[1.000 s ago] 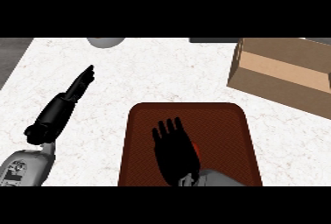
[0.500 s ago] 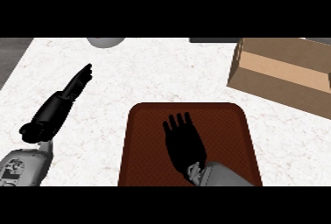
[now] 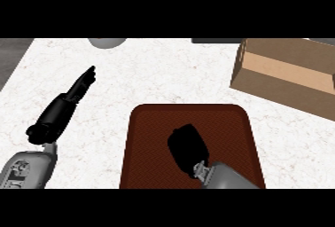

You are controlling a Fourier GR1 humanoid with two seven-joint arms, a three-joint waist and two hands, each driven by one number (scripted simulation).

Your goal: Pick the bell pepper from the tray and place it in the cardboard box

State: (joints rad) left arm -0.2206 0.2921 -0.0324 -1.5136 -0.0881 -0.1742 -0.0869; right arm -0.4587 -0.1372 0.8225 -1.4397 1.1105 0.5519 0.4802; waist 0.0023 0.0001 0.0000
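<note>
The dark red tray [image 3: 153, 133] lies on the white counter at the lower middle. My right hand [image 3: 188, 147] hangs over the tray's centre with its fingers curled downward into a compact shape. No bell pepper shows anywhere on the tray; it is hidden under that hand. The cardboard box [image 3: 288, 73] stands at the upper right, apart from the tray, its opening facing up. My left hand [image 3: 71, 94] rests open at the left of the counter, with straight fingers pointing up and to the right.
A grey rounded object [image 3: 107, 42] sits at the counter's far edge, upper left. A dark flat thing [image 3: 216, 41] lies at the far edge beside the box. Bare marble counter lies between the tray and the box.
My right hand's fingers were straight and spread over the tray; now they are curled down. The wrist has shifted slightly right. The left hand has stayed put.
</note>
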